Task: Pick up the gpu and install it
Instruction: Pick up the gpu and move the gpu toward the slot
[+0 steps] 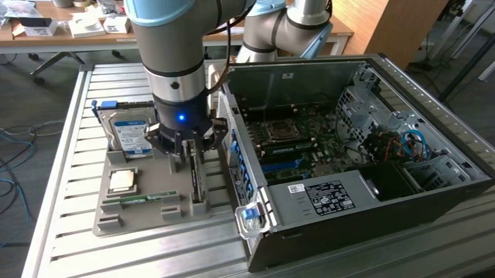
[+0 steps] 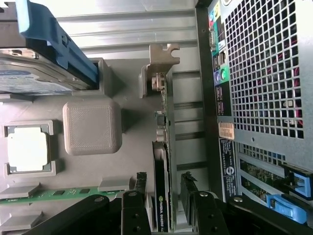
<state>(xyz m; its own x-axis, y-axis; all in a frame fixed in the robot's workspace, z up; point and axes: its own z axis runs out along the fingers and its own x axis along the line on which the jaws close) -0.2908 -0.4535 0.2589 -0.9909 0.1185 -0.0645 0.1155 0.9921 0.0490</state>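
Where the gpu (image 2: pixel 161 166) stands on edge in its slot of the grey tray (image 2: pixel 132 142), just beside the computer case (image 2: pixel 264 73), we read NVIDIA QUADRO on its label (image 2: pixel 162 211). Our gripper (image 2: pixel 164 188) straddles the card's top edge, jaws wide and holding nothing, with a narrow gap on either side.

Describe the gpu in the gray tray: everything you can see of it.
The gpu is a thin card standing on its long edge in a slot of the gray tray, beside the open computer case. One face is black with a label; a silvery metal bracket caps one end. The gripper hangs over it, jaws open on either side, not visibly touching.
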